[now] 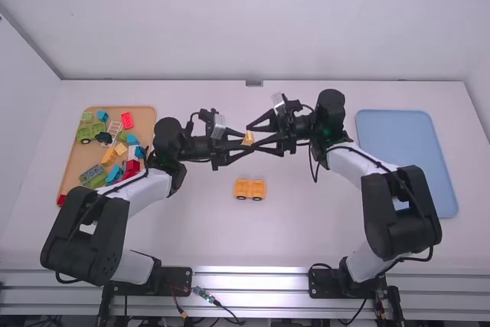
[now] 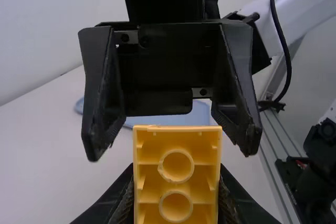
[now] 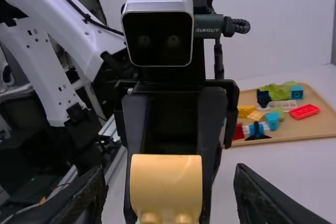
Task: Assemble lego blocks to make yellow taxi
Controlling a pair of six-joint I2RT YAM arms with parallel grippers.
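High view: left gripper (image 1: 243, 143) pinches yellow block (image 1: 249, 138), right gripper (image 1: 253, 137) spread

Findings: the 2 grippers face each other above the middle of the worktop (image 1: 191, 223). Left gripper is closed on the yellow block, as its own wrist view confirms; 2 round tubes are visible in the block's hollow underside. Right gripper's 2 fingers stand apart, 1 on each side of the block, with gaps visible to both sides in the right wrist view.

On the worktop, nearer the arm bases than the block, rests an orange-yellow car section (image 1: 249, 188) with 2 dark wheels visible. Beyond the left arm lies a tan tray (image 1: 75, 162) bearing green, red, blue and yellow pieces, including a red brick (image 1: 127, 120). Blue tray (image 1: 406, 151) lies on the worktop's right side.
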